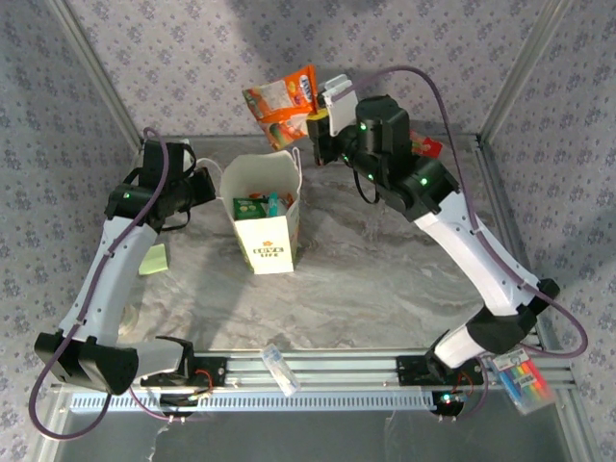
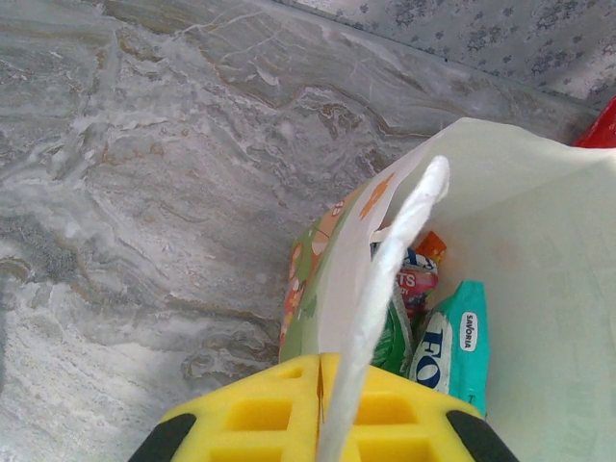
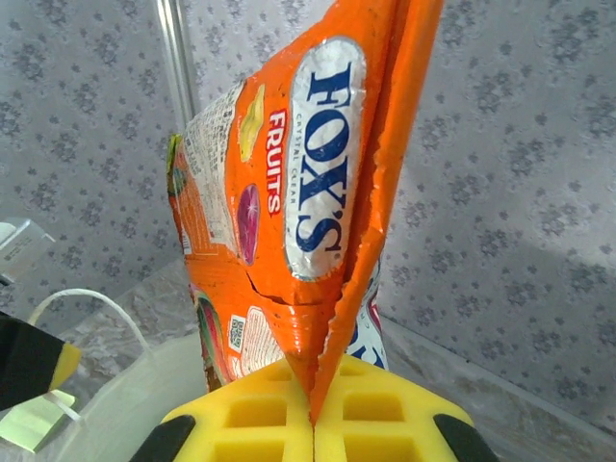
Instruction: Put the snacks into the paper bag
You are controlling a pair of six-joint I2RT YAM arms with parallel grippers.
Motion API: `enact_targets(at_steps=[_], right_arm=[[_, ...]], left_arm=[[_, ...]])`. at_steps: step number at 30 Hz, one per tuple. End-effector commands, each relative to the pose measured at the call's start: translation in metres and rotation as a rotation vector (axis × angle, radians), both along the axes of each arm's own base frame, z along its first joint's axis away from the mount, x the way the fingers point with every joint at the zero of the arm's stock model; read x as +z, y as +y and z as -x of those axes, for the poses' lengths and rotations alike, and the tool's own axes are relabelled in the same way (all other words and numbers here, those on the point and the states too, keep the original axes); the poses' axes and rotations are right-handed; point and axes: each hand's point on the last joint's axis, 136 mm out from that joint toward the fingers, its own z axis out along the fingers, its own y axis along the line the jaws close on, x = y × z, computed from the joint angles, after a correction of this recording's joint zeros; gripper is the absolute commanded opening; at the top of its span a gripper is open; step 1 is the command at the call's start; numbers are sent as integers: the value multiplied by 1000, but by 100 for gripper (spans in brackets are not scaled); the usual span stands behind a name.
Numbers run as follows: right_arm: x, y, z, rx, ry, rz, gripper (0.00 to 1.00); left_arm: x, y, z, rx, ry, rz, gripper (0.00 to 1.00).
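While the orange packet (image 1: 284,101) is hanging in the air just above and to the far right of the paper bag (image 1: 262,219), we are seeing the right gripper (image 1: 315,122) clenching it by one edge. In the right wrist view the yellow fingers (image 3: 241,419) are pressing together on the packet's lower seam and the packet is standing up from them.

The paper bag is standing upright and open on the far left-centre part of the marble table (image 1: 385,279). Its green lettering is facing the near side. Inside it we are seeing a teal packet (image 2: 457,346), a green packet (image 2: 390,337) and a red-and-white packet (image 2: 416,279) lying together at the bottom.

The left gripper (image 2: 320,423) is clamping the bag's left handle. The white cord handle (image 2: 395,260) is running between its closed pads, so it is grasping the bag and holding the mouth open.

A red packet (image 1: 428,147) is lying at the far right of the table, partly hidden behind the right arm.

Further out, a yellow-green pad (image 1: 152,258) is lying left of the bag beside the left arm. A clear plastic tube (image 1: 280,369) is lying on the near rail between the two bases. A pack of markers (image 1: 520,375) is lying at the near right corner.
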Motion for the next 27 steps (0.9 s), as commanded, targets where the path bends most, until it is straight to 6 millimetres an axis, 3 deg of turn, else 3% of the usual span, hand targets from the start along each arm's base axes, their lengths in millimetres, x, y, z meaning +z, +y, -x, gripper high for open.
enact_targets(at_steps=[1, 11, 20, 27], right_arm=[[30, 16, 8, 52, -87, -14, 2], [0, 62, 6, 51, -128, 216, 2], [-26, 78, -4, -26, -124, 395, 1], [-42, 73, -6, -38, -98, 462, 0]], left_arm=[[17, 3, 2, -2, -62, 5, 8], [17, 7, 4, 5, -64, 5, 8], [16, 12, 7, 17, -63, 4, 8], [19, 14, 9, 22, -70, 6, 8]])
